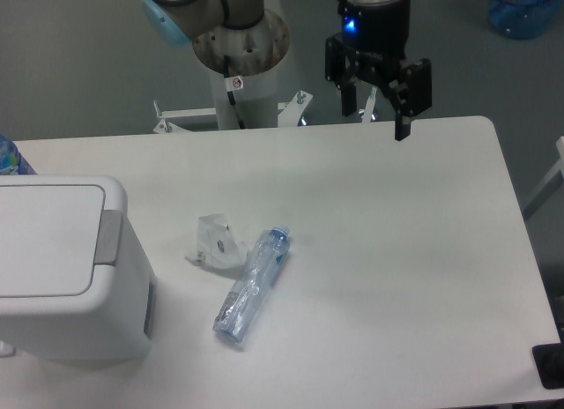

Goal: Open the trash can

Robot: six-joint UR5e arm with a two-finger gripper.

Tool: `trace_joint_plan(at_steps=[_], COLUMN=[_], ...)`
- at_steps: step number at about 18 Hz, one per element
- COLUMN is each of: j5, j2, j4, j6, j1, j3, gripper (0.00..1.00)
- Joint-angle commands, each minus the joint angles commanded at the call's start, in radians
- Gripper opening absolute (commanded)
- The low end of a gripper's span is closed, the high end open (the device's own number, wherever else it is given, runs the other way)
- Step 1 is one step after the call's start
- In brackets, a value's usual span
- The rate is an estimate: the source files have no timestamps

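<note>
Trash can (62, 268): sitting at the table's (397, 250) near left edge, lid lying flat and closed. Gripper (377, 109): hanging over the far edge, jaws spread, gripping nothing. Bottle (252, 285), crumpled wrapper (214, 243): lying between them. Risk: a low crossing sweeping these aside.

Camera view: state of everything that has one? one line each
trash can: upright at the table's left edge, lid shut and flat
bottle: lying on its side on the table, crushed, cap on
crumpled wrapper: lying on the table, against the bottle's left side
gripper: open, empty, up over the table's far edge, well away from the trash can
</note>
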Motion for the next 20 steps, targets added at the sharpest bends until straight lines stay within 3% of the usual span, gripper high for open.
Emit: trace_joint_plan(at_steps=[5, 14, 17, 20], j5=[0.0, -0.058, -0.138, -0.146], j2=[0.0, -0.008, -0.008, -0.006], j4=[0.0, 0.002, 0.002, 0.035], j6=[-0.002, -0.118, -0.208, -0.288], j1=[-0.002, -0.002, 0.012, 0.0], j3=[0.006, 0.009, 0.011, 0.008], gripper=[1.0, 1.0, 1.0, 1.0])
